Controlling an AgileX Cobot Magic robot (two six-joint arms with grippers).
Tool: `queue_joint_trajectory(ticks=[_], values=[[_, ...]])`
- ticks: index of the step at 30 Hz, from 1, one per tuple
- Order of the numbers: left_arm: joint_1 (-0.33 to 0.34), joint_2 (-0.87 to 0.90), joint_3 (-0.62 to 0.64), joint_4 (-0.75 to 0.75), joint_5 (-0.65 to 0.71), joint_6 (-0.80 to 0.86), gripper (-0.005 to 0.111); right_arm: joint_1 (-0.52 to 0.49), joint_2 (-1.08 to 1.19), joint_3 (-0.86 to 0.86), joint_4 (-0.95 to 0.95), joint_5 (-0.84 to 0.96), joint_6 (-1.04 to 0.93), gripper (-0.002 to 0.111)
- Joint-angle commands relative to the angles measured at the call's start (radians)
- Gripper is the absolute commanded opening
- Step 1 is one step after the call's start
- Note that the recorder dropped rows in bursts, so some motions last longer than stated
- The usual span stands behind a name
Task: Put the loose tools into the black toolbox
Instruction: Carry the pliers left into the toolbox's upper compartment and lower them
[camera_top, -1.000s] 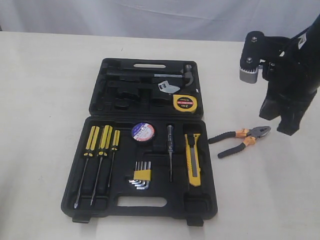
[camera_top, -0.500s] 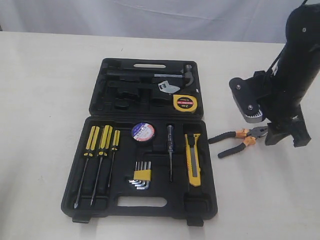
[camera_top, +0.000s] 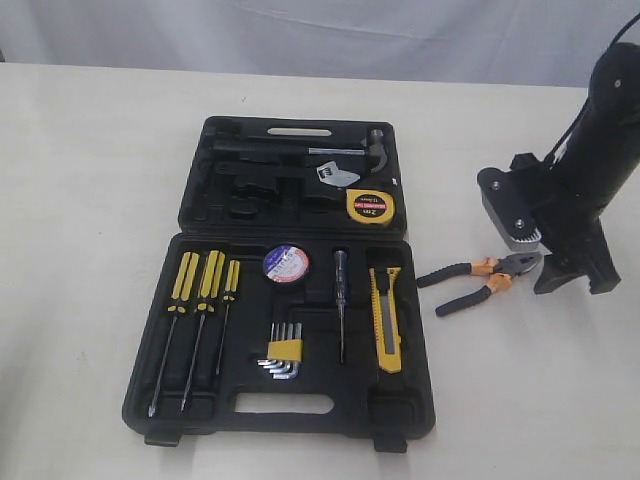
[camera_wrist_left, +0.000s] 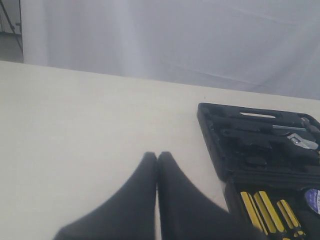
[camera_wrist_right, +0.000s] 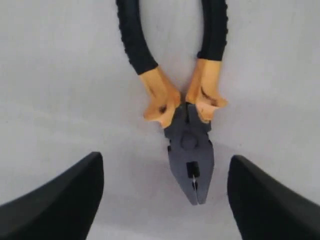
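Now: pliers (camera_top: 478, 281) on the worktop (camera_top: 520, 390), just beside the black toolbox (camera_top: 150, 400).
Your right gripper (camera_wrist_right: 165, 165) stands wide astride the steel head; expect heavy, rigid metal, so grip across the pivot.

Your right arm (camera_top: 600, 140) is a stout, rounded column in a matte black casing. At its wrist you have a black bracket (camera_top: 510, 195) dotted with small silver screws (camera_top: 493, 185), and under that a pale grey ribbed block (camera_top: 517, 232). A thin black cable (camera_top: 566, 132) runs beside the arm. In the wrist views, the left gripper's fingers (camera_wrist_left: 135, 200) and the right gripper's fingers (camera_wrist_right: 60, 200) are smooth, matte black wedges tapering to rounded tips.
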Motion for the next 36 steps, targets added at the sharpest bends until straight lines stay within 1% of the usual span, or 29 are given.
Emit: queue_joint_trajectory(ticks=[1, 6, 8, 10, 12, 13, 14, 17, 23, 27, 32, 34, 36], values=[[-0.006, 0.004, -0.005, 0.005, 0.001, 0.0, 0.0, -0.007, 0.044, -0.003, 0.01, -0.052, -0.011, 0.067], [-0.006, 0.004, -0.005, 0.005, 0.001, 0.0, 0.0, -0.007, 0.082, -0.003, 0.01, -0.1, -0.011, 0.067], [-0.006, 0.004, -0.005, 0.005, 0.001, 0.0, 0.0, -0.007, 0.101, -0.003, 0.01, -0.095, -0.011, 0.064], [-0.006, 0.004, -0.005, 0.005, 0.001, 0.0, 0.0, -0.007, 0.114, -0.003, 0.01, -0.081, -0.011, 0.05], [-0.006, 0.004, -0.005, 0.005, 0.001, 0.0, 0.0, -0.007, 0.113, -0.003, 0.0, -0.069, -0.005, 0.016], [-0.006, 0.004, -0.005, 0.005, 0.001, 0.0, 0.0, -0.007, 0.107, -0.003, -0.003, -0.069, 0.003, 0.002], [-0.006, 0.004, -0.005, 0.005, 0.001, 0.0, 0.0, -0.007, 0.094, -0.003, -0.011, -0.069, 0.026, 0.0], [-0.006, 0.004, -0.005, 0.005, 0.001, 0.0, 0.0, -0.007, 0.028, -0.003, -0.019, -0.055, 0.045, 0.0], [-0.006, 0.004, -0.005, 0.005, 0.001, 0.0, 0.0, -0.007, -0.176, -0.003, -0.013, -0.04, 0.046, -0.001], [-0.006, 0.004, -0.005, 0.005, 0.001, 0.0, 0.0, 0.007, -0.254, -0.045, 0.117, -0.043, 0.05, -0.001], [-0.006, 0.004, -0.005, 0.005, 0.001, 0.0, 0.0, 0.074, -0.261, -0.143, 0.314, -0.047, 0.077, -0.001], [-0.006, 0.004, -0.005, 0.005, 0.001, 0.0, 0.0, 0.124, -0.252, -0.179, 0.39, -0.08, 0.077, -0.001], [-0.006, 0.004, -0.005, 0.005, 0.001, 0.0, 0.0, 0.186, -0.227, -0.203, 0.426, -0.139, 0.077, -0.001]])
